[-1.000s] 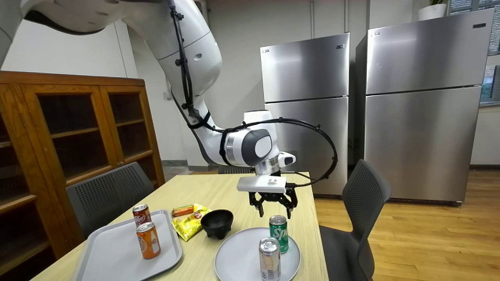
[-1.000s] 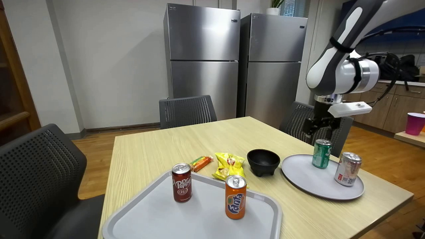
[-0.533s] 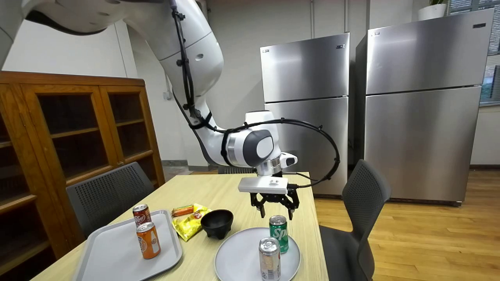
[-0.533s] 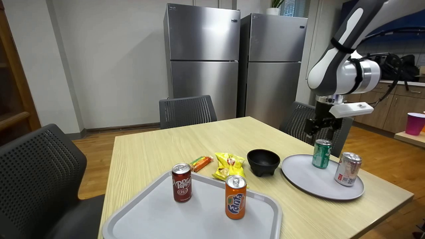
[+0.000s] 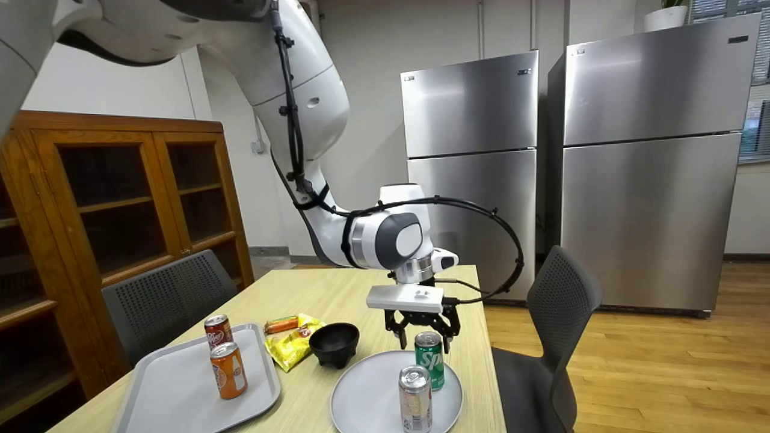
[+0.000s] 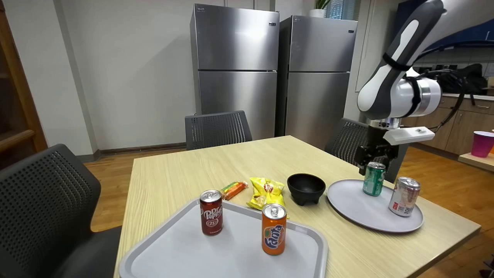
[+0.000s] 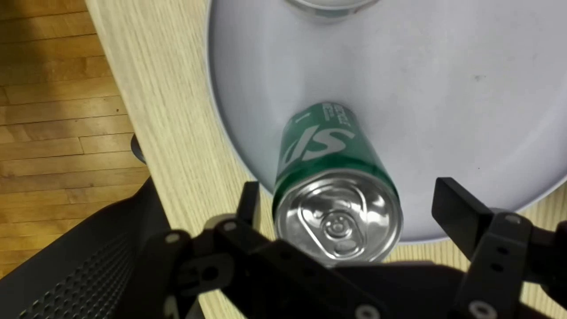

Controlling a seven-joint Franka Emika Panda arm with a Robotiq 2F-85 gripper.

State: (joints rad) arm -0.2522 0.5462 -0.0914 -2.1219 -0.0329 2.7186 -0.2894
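A green Sprite can point(image 5: 429, 367) stands upright on the round grey plate point(image 5: 366, 394), close to its rim, in both exterior views. My gripper point(image 5: 425, 344) is lowered over it, jaws wide apart. Looking down in the wrist view, the can point(image 7: 325, 141) has its lid between the two black fingers point(image 7: 460, 208). Gaps show on both sides, the wider one on the right, so nothing is held. Beside it on the same plate stands a silver can point(image 6: 404, 196), only its edge visible at the top of the wrist view.
A grey tray point(image 6: 227, 262) carries a Dr Pepper can point(image 6: 211, 212) and an orange Fanta can point(image 6: 274, 229). Between tray and plate lie a yellow chip bag point(image 6: 266, 191), an orange-wrapped snack point(image 6: 234, 189) and a black bowl point(image 6: 306, 189). A chair point(image 5: 553, 325) stands by the table edge.
My gripper came down, its fingertips now at the Sprite can's top. The jaws stayed wide; cans, plate and tray have not moved.
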